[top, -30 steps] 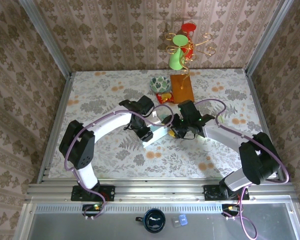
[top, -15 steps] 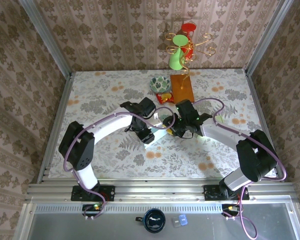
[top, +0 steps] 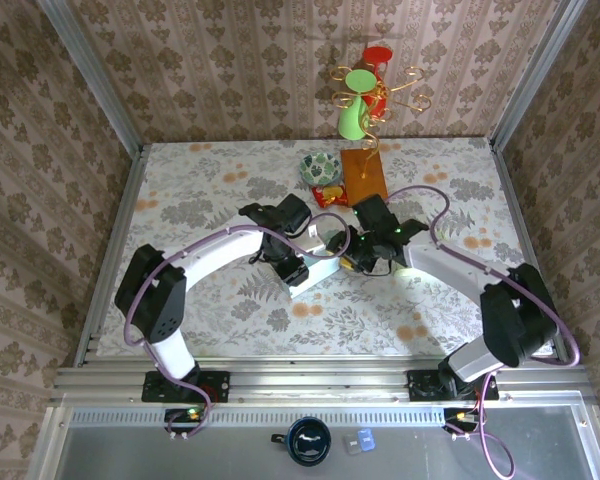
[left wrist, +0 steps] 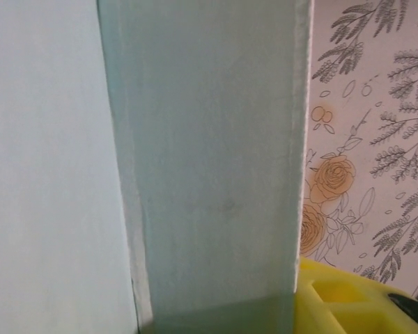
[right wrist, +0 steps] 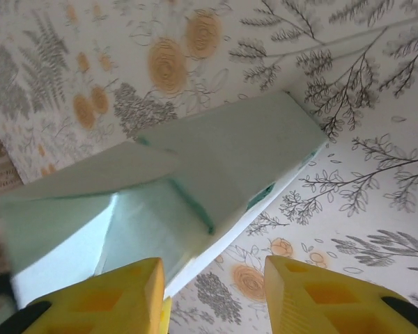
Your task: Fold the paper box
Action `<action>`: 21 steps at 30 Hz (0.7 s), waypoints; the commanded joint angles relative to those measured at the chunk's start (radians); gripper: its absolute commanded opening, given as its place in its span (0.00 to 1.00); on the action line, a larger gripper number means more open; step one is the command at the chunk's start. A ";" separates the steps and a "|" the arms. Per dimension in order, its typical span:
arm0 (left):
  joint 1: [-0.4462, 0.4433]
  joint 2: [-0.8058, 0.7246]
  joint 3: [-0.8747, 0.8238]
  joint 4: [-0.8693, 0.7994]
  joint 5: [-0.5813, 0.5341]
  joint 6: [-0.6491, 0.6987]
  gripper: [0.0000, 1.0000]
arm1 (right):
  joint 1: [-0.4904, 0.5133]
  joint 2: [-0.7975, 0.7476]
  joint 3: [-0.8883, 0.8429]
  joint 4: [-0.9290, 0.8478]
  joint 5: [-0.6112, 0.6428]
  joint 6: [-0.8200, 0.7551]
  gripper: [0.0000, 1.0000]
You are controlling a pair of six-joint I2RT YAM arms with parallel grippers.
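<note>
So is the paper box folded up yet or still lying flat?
Partly folded. In the right wrist view the paper box has a raised, formed body, but a flap at its near end is spread open.

Overhead looks down; wrist cameras hug box (right wrist: 223, 160).

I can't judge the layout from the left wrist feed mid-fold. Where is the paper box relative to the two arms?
Observer: From above, the paper box lies in the middle of the table, between the left end effector and the right end effector.
Operator: Is the right one clamped on it?
Observer: No. In the right wrist view its fingers stand apart, with table showing between them beside the box's near end.
Operator: Anything close behind the box?
Observer: A red packet, a patterned bowl and a brown board sit just beyond it.
</note>
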 commanded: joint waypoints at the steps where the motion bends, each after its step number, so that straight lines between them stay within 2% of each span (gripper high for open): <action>1: 0.011 -0.047 -0.001 -0.018 0.037 0.082 0.44 | -0.089 -0.156 -0.003 0.001 -0.036 -0.279 0.45; 4: 0.017 -0.052 -0.004 -0.044 0.035 0.139 0.43 | -0.182 -0.196 -0.004 0.000 -0.157 -0.450 0.45; 9: 0.028 -0.052 -0.012 -0.080 0.042 0.214 0.42 | -0.200 -0.128 0.114 -0.191 -0.235 -0.758 0.44; 14: 0.031 -0.049 -0.019 -0.087 0.059 0.246 0.42 | -0.162 -0.055 0.181 -0.299 -0.173 -0.920 0.44; 18: 0.031 -0.040 -0.025 -0.084 0.067 0.253 0.42 | -0.132 0.005 0.218 -0.342 -0.127 -0.980 0.45; 21: 0.031 -0.035 -0.032 -0.079 0.067 0.255 0.42 | -0.105 0.044 0.231 -0.339 -0.138 -1.008 0.46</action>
